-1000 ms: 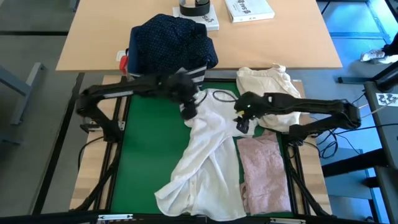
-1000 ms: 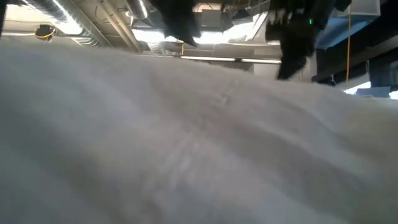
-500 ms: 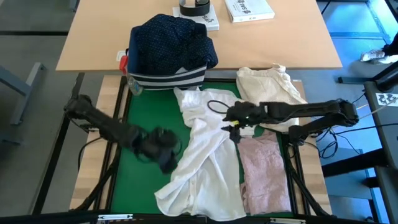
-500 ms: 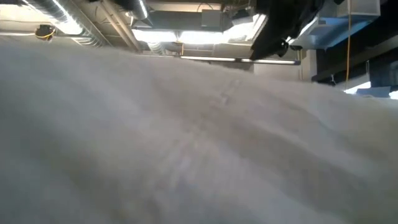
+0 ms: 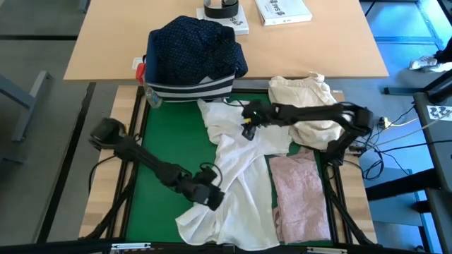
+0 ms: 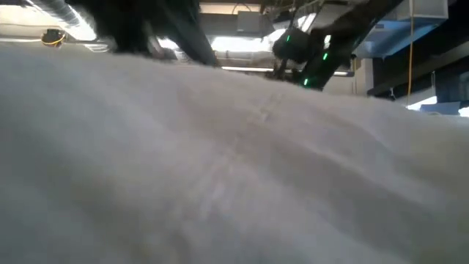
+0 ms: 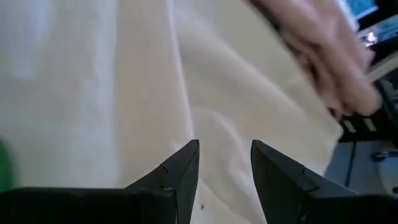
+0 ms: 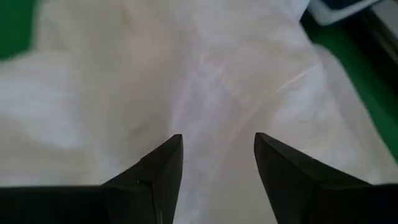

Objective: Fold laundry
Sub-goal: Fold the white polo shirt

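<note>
A white shirt (image 5: 240, 176) lies spread and rumpled on the green mat (image 5: 166, 141), running from the far middle to the near edge. A pale pink top (image 5: 300, 194) lies flat beside it on the right. My left gripper (image 5: 212, 199) (image 7: 224, 144) hovers open over the shirt's near left part. My right gripper (image 5: 247, 131) (image 8: 217, 137) hovers open over the shirt's far end. Both wrist views show white cloth just past the spread fingers. In the low view the shirt (image 6: 234, 169) fills nearly the whole picture.
A navy dotted shirt (image 5: 194, 46) is heaped on the striped navy bin (image 5: 191, 90) at the mat's far edge. A cream cloth bundle (image 5: 307, 106) lies at the far right under my right arm. A book (image 5: 282, 8) and a tape roll (image 5: 220, 8) sit on the wooden table behind.
My left gripper has swung from the shirt's far end by the bin out to the left, then toward the near edge and down, rolling as it went, to the shirt's near left part. My right gripper has gone left, toward the far edge and down, over the shirt's far end.
</note>
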